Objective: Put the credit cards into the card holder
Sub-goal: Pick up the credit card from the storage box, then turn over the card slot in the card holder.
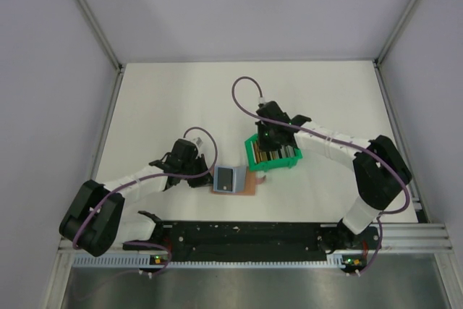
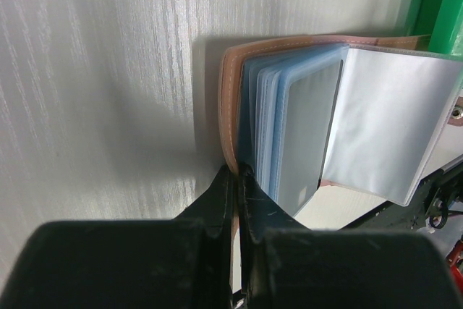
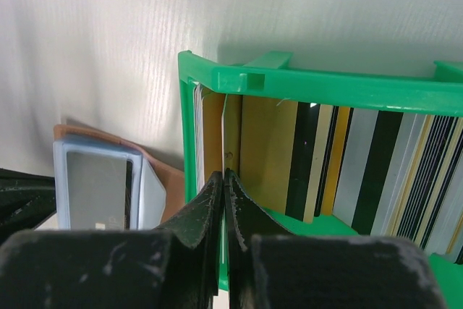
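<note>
Right hand [image 3: 223, 179] pinches gold plastic card [image 3: 232, 132] in green plastic tray [image 3: 311, 85]; neighbouring cards [image 3: 362, 157] may lift too. Left hand [image 2: 237, 179] clamps tan leather card holder [image 2: 230, 106].

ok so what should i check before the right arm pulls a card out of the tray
1. Left hand shut on the card holder cover: ok.
2. Card holder lying open, clear sleeve exposed: ok.
3. Right hand shut on a card at the end of the tray nearest the holder: ok.
4. Only one card pinched: cannot tell.
5. Exposed sleeve empty: cannot tell.
6. Short path from tray to holder unobstructed: ok, judging from the top view.
</note>
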`<state>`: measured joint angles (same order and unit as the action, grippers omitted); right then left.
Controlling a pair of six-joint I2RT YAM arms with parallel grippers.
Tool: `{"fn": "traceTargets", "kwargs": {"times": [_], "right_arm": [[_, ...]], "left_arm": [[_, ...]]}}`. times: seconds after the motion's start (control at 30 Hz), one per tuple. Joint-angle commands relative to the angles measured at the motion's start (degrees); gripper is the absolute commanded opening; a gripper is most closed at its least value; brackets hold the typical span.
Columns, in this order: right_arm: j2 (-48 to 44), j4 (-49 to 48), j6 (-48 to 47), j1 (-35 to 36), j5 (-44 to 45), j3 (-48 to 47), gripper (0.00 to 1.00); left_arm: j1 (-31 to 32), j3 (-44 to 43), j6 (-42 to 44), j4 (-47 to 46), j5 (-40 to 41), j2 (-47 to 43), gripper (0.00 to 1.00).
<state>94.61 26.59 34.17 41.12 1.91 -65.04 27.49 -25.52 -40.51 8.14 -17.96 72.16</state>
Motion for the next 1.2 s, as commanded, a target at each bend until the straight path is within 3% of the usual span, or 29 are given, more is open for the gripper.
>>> {"fn": "traceTargets", "kwargs": {"times": [0.0, 0.33, 0.7, 1.17], "right_arm": [[-3.4, 0.5, 0.4, 1.2, 1.0, -3.3, 0.00], [-8.7, 6.4, 0.9, 1.5, 9.9, -5.8, 0.00], [3.0, 26.7, 13.4, 14.3, 35.6, -24.4, 0.00], [10.8, 33.4, 15.5, 18.3, 39.9, -31.7, 0.00]], "left_arm": [[0.2, 0.6, 0.9, 0.3, 0.5, 1.1, 0.00], [0.2, 0.5, 0.7, 0.5, 0.5, 0.8, 0.00], [0.1, 0.4, 0.3, 1.4, 0.1, 0.8, 0.00], [0.1, 1.3, -1.0, 1.2, 0.2, -0.2, 0.00]]}}
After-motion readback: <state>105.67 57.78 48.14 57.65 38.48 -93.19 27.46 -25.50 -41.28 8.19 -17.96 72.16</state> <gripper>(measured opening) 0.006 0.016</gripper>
